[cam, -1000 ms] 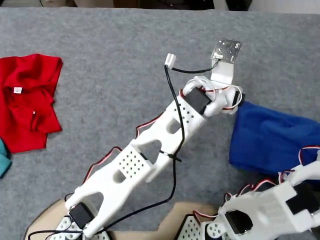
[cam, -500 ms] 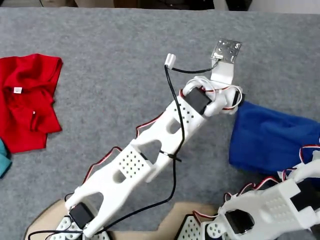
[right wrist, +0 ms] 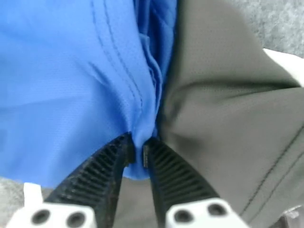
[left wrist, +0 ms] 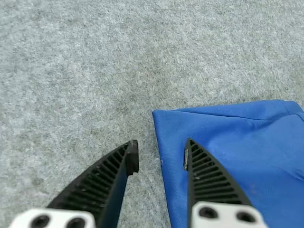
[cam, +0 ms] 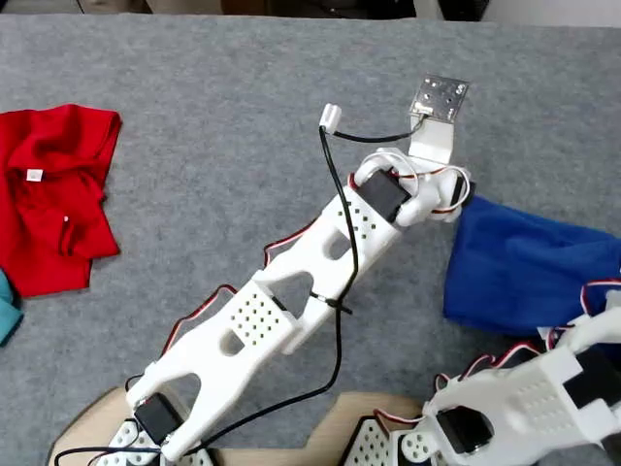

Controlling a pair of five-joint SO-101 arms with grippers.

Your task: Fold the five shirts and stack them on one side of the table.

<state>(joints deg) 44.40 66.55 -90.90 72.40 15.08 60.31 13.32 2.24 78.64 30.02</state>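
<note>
At the right edge of the grey felt-covered table (cam: 243, 97), the right gripper (right wrist: 137, 142), pinching a seam of the crumpled blue cotton shirt (cam: 529, 272), has edged back slightly while the left gripper (left wrist: 160, 152) stays spread astride its corner, the fold barely begun.

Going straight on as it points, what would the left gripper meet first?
Likely the edge of the blue shirt: the open left gripper straddles it, one finger over cloth, one over the grey table cover. Height unclear.

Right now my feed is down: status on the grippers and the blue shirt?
Left gripper open, astride a corner of the blue shirt. Right gripper shut on its fabric. Dark garment alongside it.
</note>
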